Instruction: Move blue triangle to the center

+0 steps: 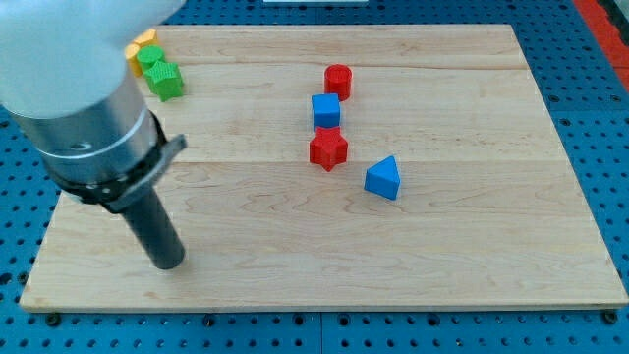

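Note:
The blue triangle (383,178) lies on the wooden board (472,246), a little right of the board's middle. Just to its upper left is a red star (328,148), with a blue cube (326,110) above that and a red cylinder (338,81) above the cube. My tip (169,262) rests on the board near the view's bottom left, far to the left of the blue triangle and touching no block.
Two green blocks (160,74) and two yellow blocks (141,47) sit at the board's top left corner, partly hidden behind the arm's grey body (79,108). The board lies on a blue perforated table (590,118).

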`<state>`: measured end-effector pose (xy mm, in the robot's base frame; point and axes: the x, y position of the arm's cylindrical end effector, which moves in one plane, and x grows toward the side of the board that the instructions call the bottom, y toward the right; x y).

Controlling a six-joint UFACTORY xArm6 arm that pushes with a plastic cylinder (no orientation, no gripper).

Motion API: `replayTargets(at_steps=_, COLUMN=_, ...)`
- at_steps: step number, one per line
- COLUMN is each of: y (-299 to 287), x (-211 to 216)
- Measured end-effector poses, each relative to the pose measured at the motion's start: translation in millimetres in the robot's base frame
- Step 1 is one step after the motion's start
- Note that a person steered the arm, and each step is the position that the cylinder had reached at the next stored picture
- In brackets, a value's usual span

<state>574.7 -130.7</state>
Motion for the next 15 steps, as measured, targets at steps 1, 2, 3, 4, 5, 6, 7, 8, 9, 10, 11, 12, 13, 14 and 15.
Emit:
replayTargets(at_steps=1, y=113.7, x=0.1)
replayTargets(at_steps=2, y=242.6, x=-32.1)
replayTargets(at_steps=3, y=294.4, x=-95.0)
replayTargets(at_steps=4, y=204.5, x=-116.1)
replayTargets(at_steps=5, y=120.8, x=-103.1)
replayTargets(at_steps=6, y=110.4, x=-58.7)
replayTargets(at_steps=7, y=126.9, x=-21.3)
replayTargets(at_steps=8, y=52.4, x=-3.7)
replayTargets(at_steps=9, y=53.5, x=-68.8)
replayTargets(at_steps=10, y=50.1, x=-90.2)
replayTargets(at_steps=11, y=62.4, x=-37.3)
replayTargets(at_steps=12, y=135.8, x=-55.9)
replayTargets(at_steps=13, y=105.7, x=-85.3)
replayTargets(at_steps=14, y=42.8, x=-96.9)
replayTargets(at_steps=15, y=38.5, x=-103.3)
